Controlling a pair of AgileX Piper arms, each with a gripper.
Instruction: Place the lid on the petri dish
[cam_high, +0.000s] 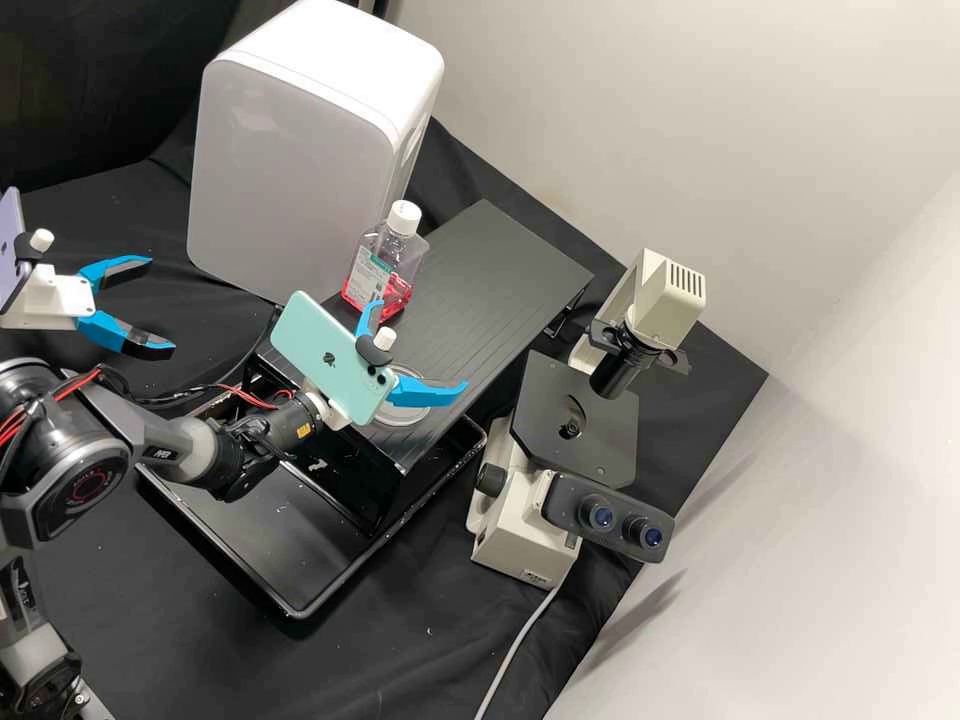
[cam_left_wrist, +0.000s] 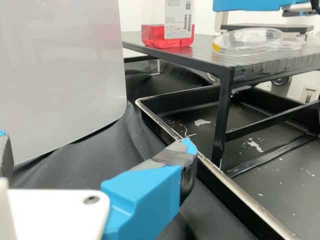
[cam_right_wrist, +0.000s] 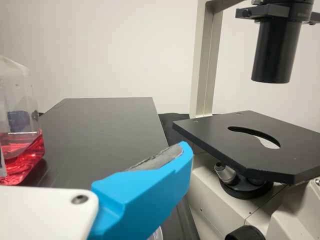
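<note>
A clear petri dish (cam_high: 404, 408) lies on the front end of the black raised shelf (cam_high: 500, 270); in the left wrist view the petri dish (cam_left_wrist: 260, 39) looks shallow and transparent, and I cannot tell lid from base. My right gripper (cam_high: 415, 350) hangs open just above it, one blue finger on each side, holding nothing. One of its fingers (cam_right_wrist: 150, 185) points along the shelf. My left gripper (cam_high: 158, 305) is open and empty at the far left, in front of the white box, well away from the dish.
A bottle of red liquid (cam_high: 385, 265) stands on the shelf behind the dish. The shelf sits in a black tray (cam_high: 300, 560). A large white box (cam_high: 310, 140) is behind, and a microscope (cam_high: 580, 450) stands to the right with its stage (cam_right_wrist: 250, 140) near shelf height.
</note>
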